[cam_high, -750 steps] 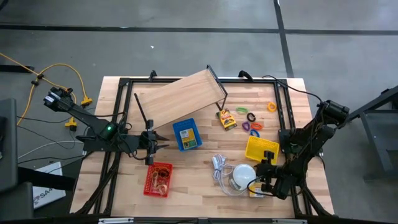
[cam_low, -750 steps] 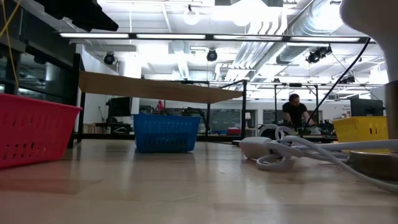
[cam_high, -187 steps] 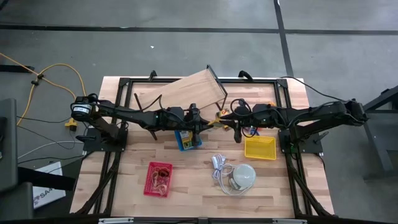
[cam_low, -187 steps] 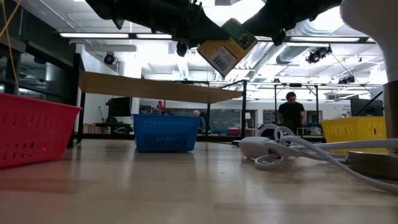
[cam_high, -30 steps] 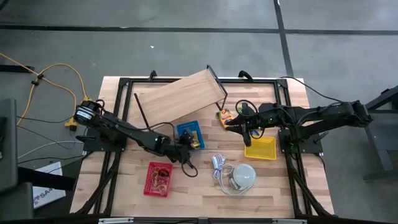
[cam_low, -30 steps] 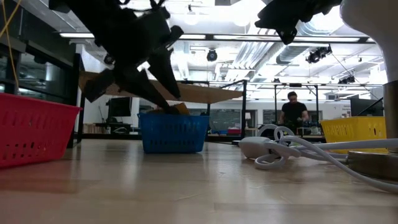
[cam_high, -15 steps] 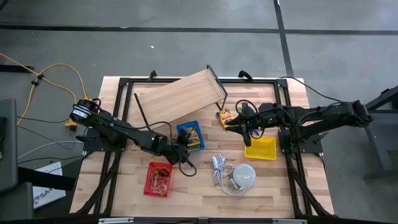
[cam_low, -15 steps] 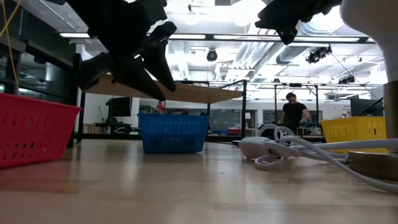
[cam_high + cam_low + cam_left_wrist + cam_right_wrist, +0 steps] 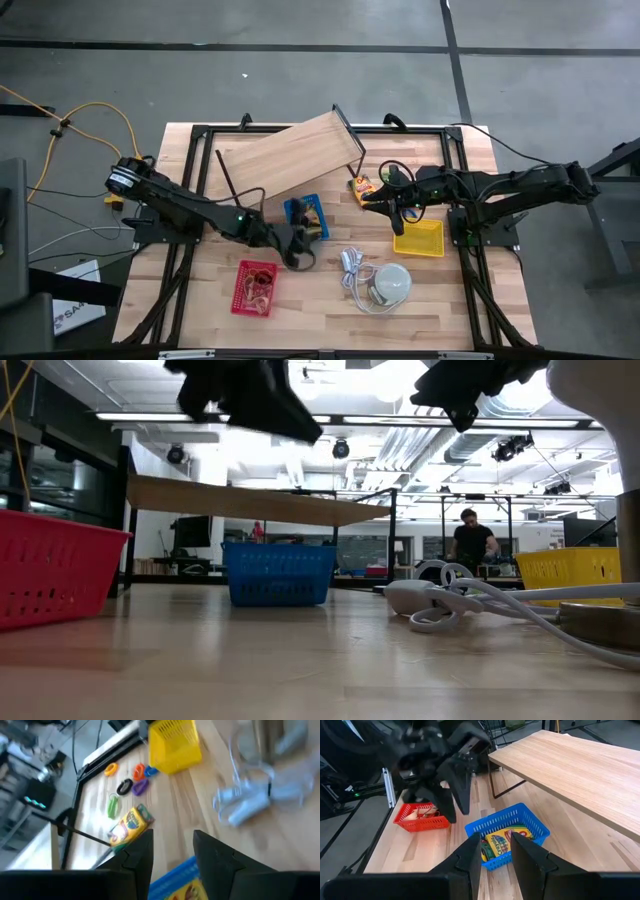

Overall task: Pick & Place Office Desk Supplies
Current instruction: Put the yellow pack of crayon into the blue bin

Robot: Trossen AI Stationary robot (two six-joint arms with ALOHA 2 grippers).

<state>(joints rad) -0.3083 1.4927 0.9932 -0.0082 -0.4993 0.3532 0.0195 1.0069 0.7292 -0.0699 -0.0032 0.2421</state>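
A: Left tool (image 9: pixel 298 256) — where is it seen?

B: It is seen raised above the desk (image 9: pixel 330 320), over the near edge of the blue basket (image 9: pixel 305 216). Its fingers (image 9: pixel 216 855) are parted and nothing is held between them.

A: Right tool (image 9: pixel 366 199)?

B: It is poised near the far middle of the desk, just beside a yellow-green packet (image 9: pixel 363 187) lying on the wood. A gap is seen between its fingers (image 9: pixel 527 851); nothing is gripped.

A: Task items noted?

B: A second printed packet (image 9: pixel 497 843) is lodged in the blue basket. Its printing reads Crayola. On the desk past the loose packet, small clip-like pieces (image 9: pixel 130 784) in orange, green, purple and black are scattered, near the yellow basket (image 9: pixel 419 238). Tan rubber bands (image 9: pixel 258 286) are held in the red basket.

A: Anything else recorded?

B: A white dome with cord (image 9: pixel 384 283) is set near the front edge. A wooden board (image 9: pixel 288 154) on a frame is raised over the far side.
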